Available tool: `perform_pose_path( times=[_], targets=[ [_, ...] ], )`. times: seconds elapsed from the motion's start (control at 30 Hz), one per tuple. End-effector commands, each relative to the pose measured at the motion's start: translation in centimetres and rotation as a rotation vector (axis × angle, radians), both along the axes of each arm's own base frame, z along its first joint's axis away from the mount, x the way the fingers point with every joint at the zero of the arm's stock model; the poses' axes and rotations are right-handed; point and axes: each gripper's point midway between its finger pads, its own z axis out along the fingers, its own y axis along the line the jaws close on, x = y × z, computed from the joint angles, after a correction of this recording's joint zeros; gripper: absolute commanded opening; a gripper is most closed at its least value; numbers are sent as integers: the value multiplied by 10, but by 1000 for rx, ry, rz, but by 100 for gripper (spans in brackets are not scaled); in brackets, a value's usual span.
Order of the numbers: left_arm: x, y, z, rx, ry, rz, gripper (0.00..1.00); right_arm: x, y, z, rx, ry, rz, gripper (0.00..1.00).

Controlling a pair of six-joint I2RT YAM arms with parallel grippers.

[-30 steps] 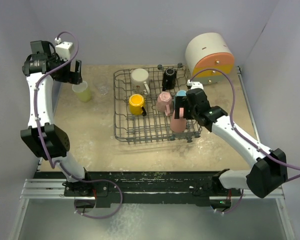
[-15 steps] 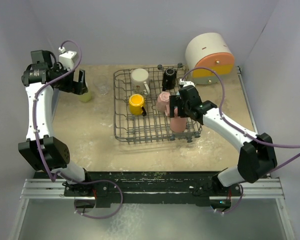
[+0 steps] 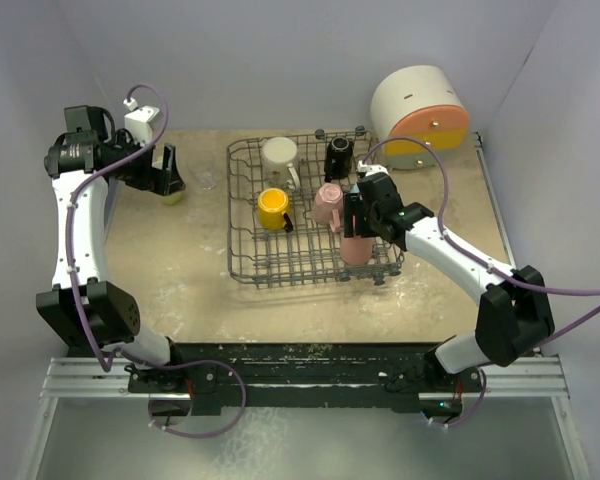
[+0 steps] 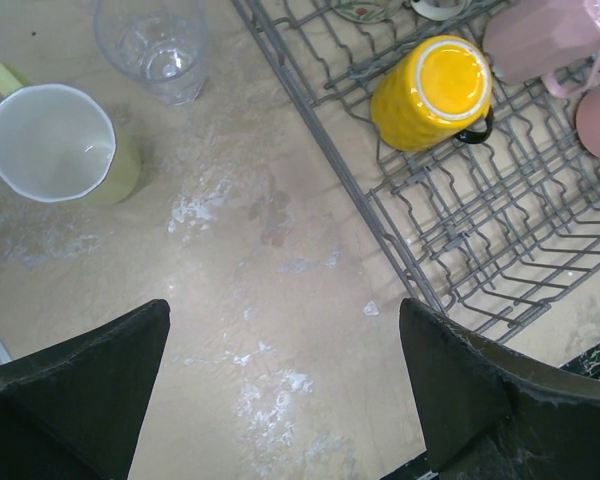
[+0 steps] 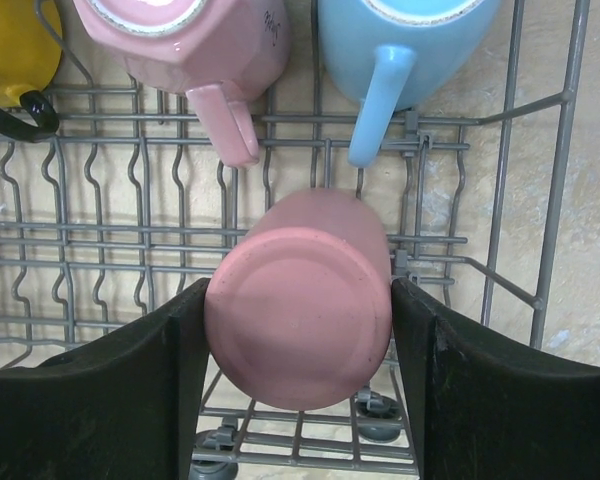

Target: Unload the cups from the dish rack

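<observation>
**Mia:** Where is the dish rack?

**Tom:** The dish rack (image 3: 280,255) sits in the middle of the counter (image 3: 180,270), closer to the far edge than to the near edge. A round white container (image 3: 418,105) stands in the far right corner, just beside the rack's far right corner.

**Mia:** Where is there room to move?

**Tom:** A wide bare patch runs from the rack's left wall to the left edge. Another bare strip lies along the near edge. The strip by the right edge is thinner.

**Mia:** How many cups are in the rack?

**Tom:** Six. A cream cup (image 3: 279,154) and a black cup (image 3: 338,156) are at the far side. An orange-yellow cup (image 4: 432,92) and a pink cup (image 5: 195,35) are in the middle. A light blue cup (image 5: 405,40) is right beside the pink one. A salmon cup (image 5: 298,305) is near the rack's near right corner.

**Mia:** And on the counter?

**Tom:** Two, by the far left corner: a yellow-green cup (image 4: 55,145) and a clear glass (image 4: 152,45), near each other but apart.

**Mia:** What about the grippers?

**Tom:** The right gripper (image 3: 357,215) has one finger on each side of the salmon cup and squeezes it inside the rack. The left gripper (image 3: 166,172) is spread wide with nothing in it, high above the counter.
</observation>
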Motion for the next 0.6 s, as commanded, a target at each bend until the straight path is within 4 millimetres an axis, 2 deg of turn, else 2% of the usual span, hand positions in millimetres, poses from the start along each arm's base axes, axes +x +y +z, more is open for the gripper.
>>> perform_pose_path(
  times=[0.0,0.1,0.23,0.4,0.47,0.57],
  targets=[
    [-11,-22,21,-32,-75,-100,99,-3,-3,15,-9,-18,5,51],
    [-14,-30,21,-38,-95,-136,99,-5,-1,41,16,-37,18,45],
    [-16,-36,17,-48,-120,-168,99,-10,5,84,77,-89,53,31],
    [-35,-63,21,-135,-200,-321,99,-13,10,129,143,-161,75,31],
    [-46,-73,22,-143,-267,-408,99,-11,19,147,190,-194,103,33],
    [-57,-83,16,-115,-343,-511,99,-17,42,174,319,-208,175,33]
  ],
)
